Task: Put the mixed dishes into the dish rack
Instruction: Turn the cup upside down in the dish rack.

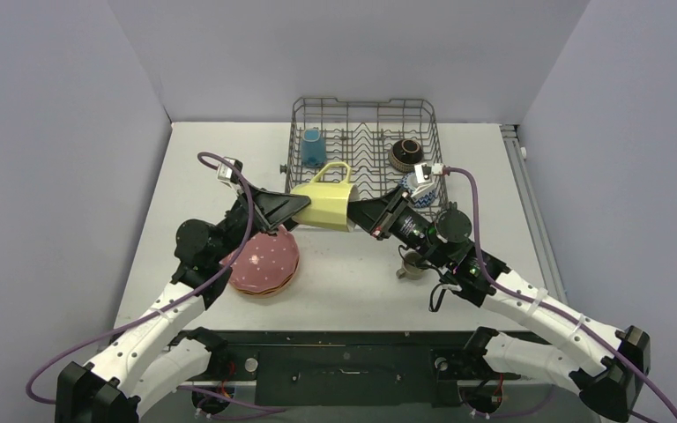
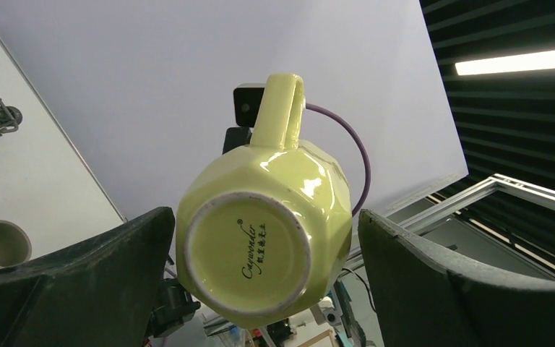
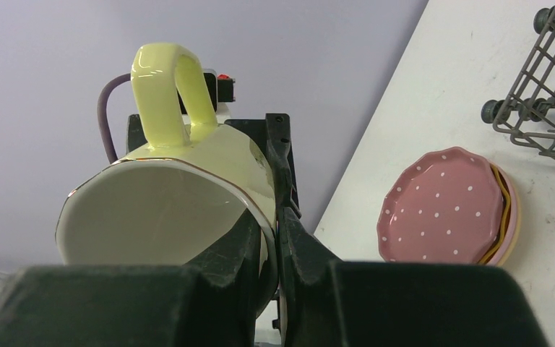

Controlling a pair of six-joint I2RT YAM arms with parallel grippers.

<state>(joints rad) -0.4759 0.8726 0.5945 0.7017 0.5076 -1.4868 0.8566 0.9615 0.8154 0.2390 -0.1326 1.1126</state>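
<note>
The pale-yellow mug hangs on its side in the air in front of the dish rack, handle up. My right gripper is shut on its rim, one finger inside and one outside. My left gripper is open at the mug's base, with a finger on either side and a gap on the right. The pink dotted plate tops a stack on the table at the left. A light-blue mug and a dark-brown bowl sit in the rack.
A small olive mug stands on the table under my right arm; it also shows in the left wrist view. A blue-white patterned bowl is partly hidden behind my right wrist. Orange and tan plates lie under the pink one. Walls enclose the table.
</note>
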